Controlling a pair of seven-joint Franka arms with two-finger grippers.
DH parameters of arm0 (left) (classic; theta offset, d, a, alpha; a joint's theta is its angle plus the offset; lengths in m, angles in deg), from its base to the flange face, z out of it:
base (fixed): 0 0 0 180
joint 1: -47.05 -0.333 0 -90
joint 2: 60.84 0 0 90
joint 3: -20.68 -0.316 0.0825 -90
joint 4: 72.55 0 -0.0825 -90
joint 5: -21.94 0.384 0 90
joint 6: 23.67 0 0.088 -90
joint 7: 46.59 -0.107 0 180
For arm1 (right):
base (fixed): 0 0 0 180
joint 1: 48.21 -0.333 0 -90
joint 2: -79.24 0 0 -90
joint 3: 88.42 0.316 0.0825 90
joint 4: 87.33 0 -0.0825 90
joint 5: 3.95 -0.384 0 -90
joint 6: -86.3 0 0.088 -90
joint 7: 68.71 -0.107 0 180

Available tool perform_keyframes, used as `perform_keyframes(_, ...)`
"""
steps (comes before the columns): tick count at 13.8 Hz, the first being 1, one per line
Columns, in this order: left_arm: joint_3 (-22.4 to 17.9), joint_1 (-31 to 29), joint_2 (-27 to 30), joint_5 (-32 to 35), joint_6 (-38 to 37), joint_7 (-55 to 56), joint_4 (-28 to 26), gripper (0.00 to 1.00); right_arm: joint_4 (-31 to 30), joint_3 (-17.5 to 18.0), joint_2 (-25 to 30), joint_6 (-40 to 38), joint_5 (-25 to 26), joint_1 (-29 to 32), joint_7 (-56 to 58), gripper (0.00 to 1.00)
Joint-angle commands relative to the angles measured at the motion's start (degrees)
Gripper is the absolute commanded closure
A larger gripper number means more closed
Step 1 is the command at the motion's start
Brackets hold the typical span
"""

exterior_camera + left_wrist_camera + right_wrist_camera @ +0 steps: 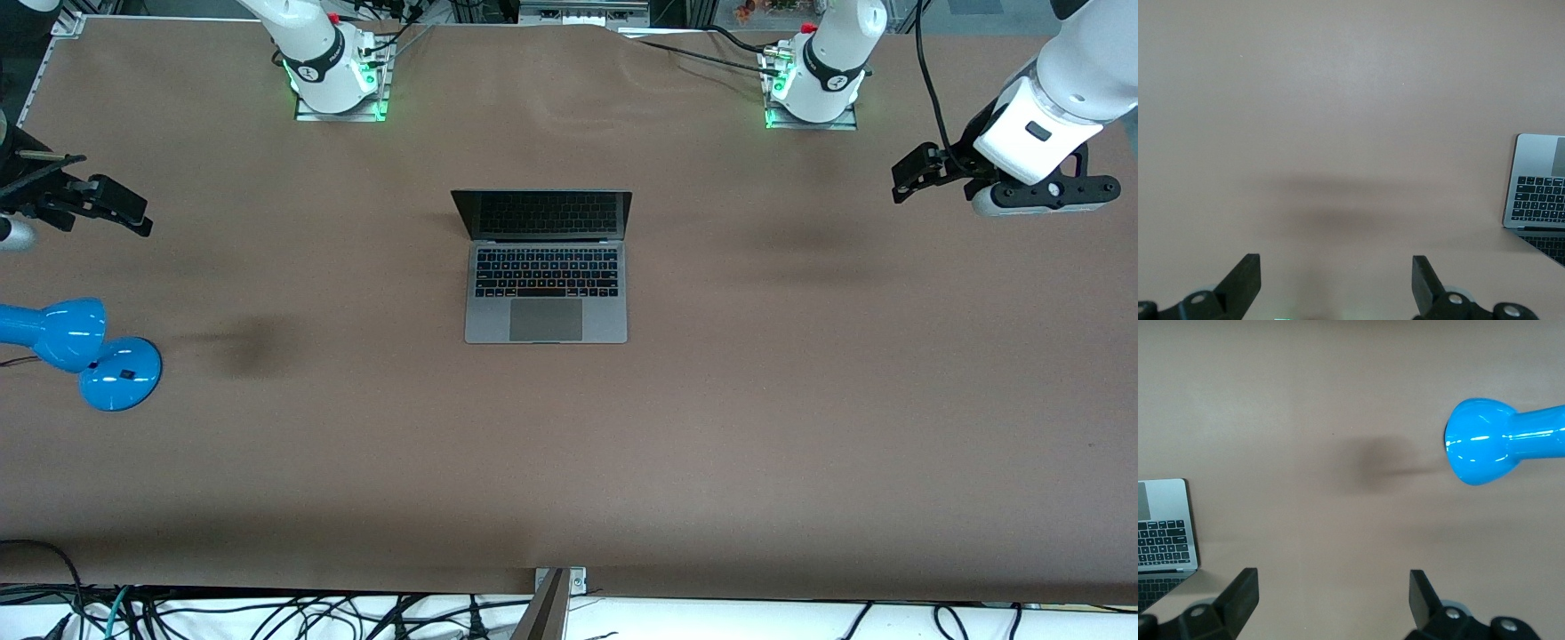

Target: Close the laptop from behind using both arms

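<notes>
While the laptop (546,267) lies open in the middle of the table (800,400), its lid toward the edge where the 2 arms have their bases, both grippers hang high and well apart from it. The left gripper (909,176) is over the table's end on the left arm's side, its fingers (1241,280) spread wide and holding nothing. The right gripper (124,212) is over the other end, also wide and empty, well above and to one side of a blue lamp (80,351). I think the main danger is uneven pushing: if 1 arm reaches the lid first, the laptop may turn or slide. Too much speed could slam the screen. The right arm could also knock the lamp when it starts to move.
</notes>
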Motion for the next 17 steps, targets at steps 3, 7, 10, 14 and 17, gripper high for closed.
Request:
perform_keyframes(3,0.3,-0.5,0.4,-0.4,0.6,-0.5,-0.7,0.00,-0.7,-0.1,1.0,0.0,-0.6,-0.2,0.8,0.00)
perform_keyframes(7,4.0,0.2,-0.5,-0.6,0.9,2.6,-0.4,0.00,-0.7,-0.1,1.0,0.0,-0.6,-0.2,0.8,0.00)
perform_keyframes(10,8.8,0.2,-2.1,-0.6,1.9,7.8,0.1,0.00,-0.7,-0.1,1.1,0.0,-0.6,-0.2,0.8,0.00)
perform_keyframes(14,14.1,0.2,-3.5,-1.2,2.8,10.8,0.3,0.00,-0.7,-0.1,1.0,0.0,-0.6,-0.2,0.8,0.00)
perform_keyframes(17,17.2,0.2,-4.0,-1.2,2.9,13.1,0.8,0.00,-0.7,0.4,1.0,-0.3,-0.6,-0.3,0.7,0.00)
